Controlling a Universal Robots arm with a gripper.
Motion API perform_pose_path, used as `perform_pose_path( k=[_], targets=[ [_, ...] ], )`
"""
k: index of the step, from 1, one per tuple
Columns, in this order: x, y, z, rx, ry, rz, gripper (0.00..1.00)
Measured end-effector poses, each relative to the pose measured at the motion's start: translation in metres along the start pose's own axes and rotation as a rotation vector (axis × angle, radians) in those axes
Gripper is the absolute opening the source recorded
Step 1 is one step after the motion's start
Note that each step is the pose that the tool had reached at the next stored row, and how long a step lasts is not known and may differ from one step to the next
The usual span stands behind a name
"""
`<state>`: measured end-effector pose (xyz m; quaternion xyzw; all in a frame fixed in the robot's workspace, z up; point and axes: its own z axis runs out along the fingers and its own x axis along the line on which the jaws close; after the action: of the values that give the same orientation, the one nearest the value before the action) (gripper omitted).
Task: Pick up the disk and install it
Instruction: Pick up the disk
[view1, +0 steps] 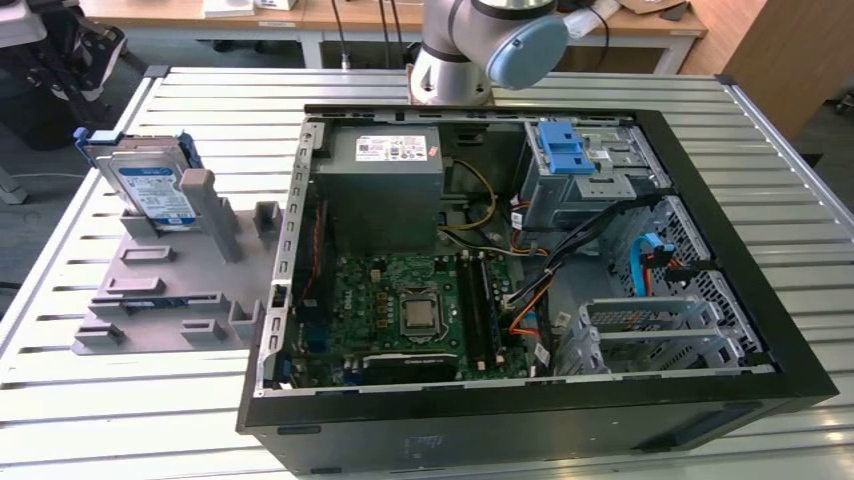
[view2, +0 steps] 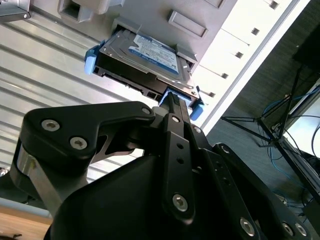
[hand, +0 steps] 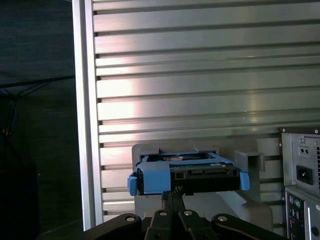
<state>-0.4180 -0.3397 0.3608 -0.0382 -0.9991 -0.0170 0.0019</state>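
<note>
Slatted aluminium tabletop (view1: 80, 420) fills the exterior view, its ribs running across and its long edges free. Toward the exterior view's upper left, a grey moulded plastic fixture (view1: 160, 300) with slots and posts lies on the slats. The disk (view1: 150, 185), a flat silver hard drive with a white-and-blue label and blue plastic rails, stands on edge in the fixture's far slot with its upper edge free. A bare strip of table separates the fixture from the open black computer case (view1: 534, 425). Inside the case are a grey metal power-supply box (view1: 380, 200), a green circuit board (view1: 400, 300) and a blue plastic latch (view1: 567, 150). The silver robot arm (view1: 461, 50) rises at the table's far edge.

In the second wrist view, the black jointed gripper (view2: 172, 100) has its slim fingers drawn together and grips nothing. Its tip lines up with the blue rail of the disk (view2: 142, 57), which sits in the pale fixture (view2: 150, 17).

In the first wrist view, the gripper (hand: 173, 194) points at the narrow edge of the disk (hand: 187, 175). Shiny ribbed table (hand: 200, 75) stretches beyond it, and the case's rear panel (hand: 300, 170) stands alongside.
</note>
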Motion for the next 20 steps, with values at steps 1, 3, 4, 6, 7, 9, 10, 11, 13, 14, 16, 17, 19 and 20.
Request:
perform_pose_path(
  k=[1, 3, 4, 6, 7, 9, 10, 11, 13, 14, 16, 17, 19, 20],
  targets=[
    [0.0, 0.0, 0.0, 0.0, 0.0, 0.0, 0.11],
    [0.0001, 0.0, 0.0, 0.0, 0.0, 0.0, 0.11],
    [0.0001, 0.0, 0.0, 0.0, 0.0, 0.0, 0.11],
    [0.0001, 0.0, 0.0, 0.0003, -0.0001, 0.0, 0.11],
    [0.0002, 0.0, 0.0, 0.0013, -0.0001, 0.0, 0.11],
    [0.0002, 0.0, 0.0, 0.0015, 0.0, -0.005, 0.11],
    [0.0001, 0.0, 0.0, 0.0016, 0.0003, -0.015, 0.11],
    [0.0002, 0.0, 0.0, 0.0017, 0.0008, -0.027, 0.11],
    [0.0002, 0.0, 0.0, 0.0018, 0.0017, -0.057, 0.11],
    [0.0002, 0.0, 0.0, 0.0019, 0.0022, -0.072, 0.11],
    [0.0001, 0.0, 0.0, 0.0022, 0.0032, -0.102, 0.11],
    [0.0001, 0.0, 0.0001, 0.0023, 0.0037, -0.119, 0.11],
    [0.0001, 0.0, 0.0002, 0.0025, 0.0049, -0.154, 0.11],
    [0.0001, 0.0, 0.0003, 0.0026, 0.0054, -0.171, 0.11]
  ],
)
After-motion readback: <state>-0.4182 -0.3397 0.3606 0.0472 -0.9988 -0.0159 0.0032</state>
